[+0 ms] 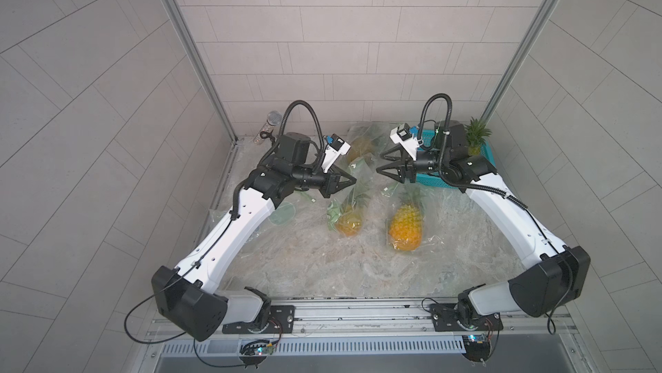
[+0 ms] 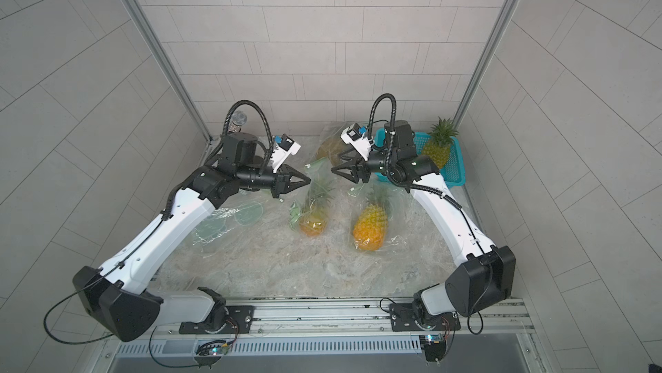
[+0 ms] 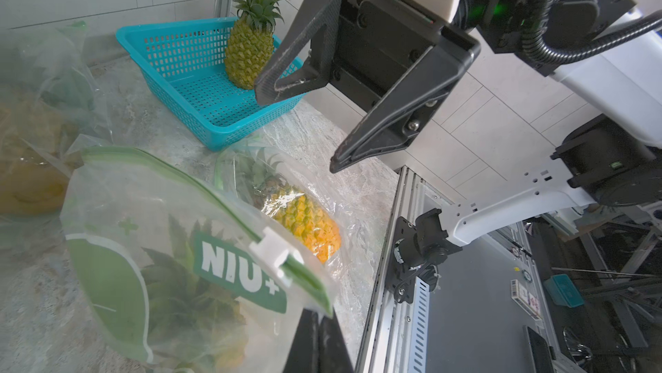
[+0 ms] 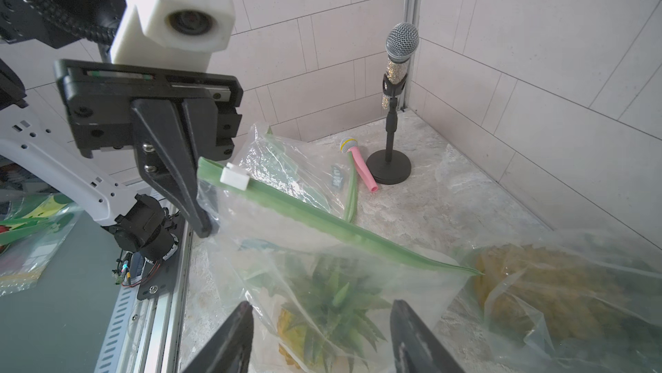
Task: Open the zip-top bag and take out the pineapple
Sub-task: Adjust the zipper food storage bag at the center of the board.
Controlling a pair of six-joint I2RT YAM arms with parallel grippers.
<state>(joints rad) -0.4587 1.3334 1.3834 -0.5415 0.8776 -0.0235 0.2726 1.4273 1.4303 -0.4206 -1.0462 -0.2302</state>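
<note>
My left gripper [image 1: 353, 179] [image 2: 308, 179] is shut on a top corner of the zip-top bag [image 1: 353, 195] [image 3: 150, 210] and holds that end up off the table. The bag's green zip strip [image 4: 322, 220] carries a white slider [image 4: 234, 176] [image 3: 272, 253] close to the held corner. Inside lies the pineapple [image 1: 349, 222] [image 2: 313, 222], with its crown [image 4: 333, 303] towards the zip. My right gripper [image 1: 379, 163] [image 2: 335, 163] [image 4: 320, 303] faces the left one across the bag's top, open, with nothing between its fingers.
A second bagged pineapple [image 1: 406, 226] [image 3: 304, 217] lies to the right and a third [image 1: 361, 147] [image 4: 559, 289] at the back. A teal basket [image 2: 455, 170] [image 3: 172, 31] at the back right holds a bare pineapple [image 2: 439, 145]. Microphone on a stand [image 4: 396, 77], pink toy microphone [image 4: 358, 160], empty bags [image 2: 229, 220].
</note>
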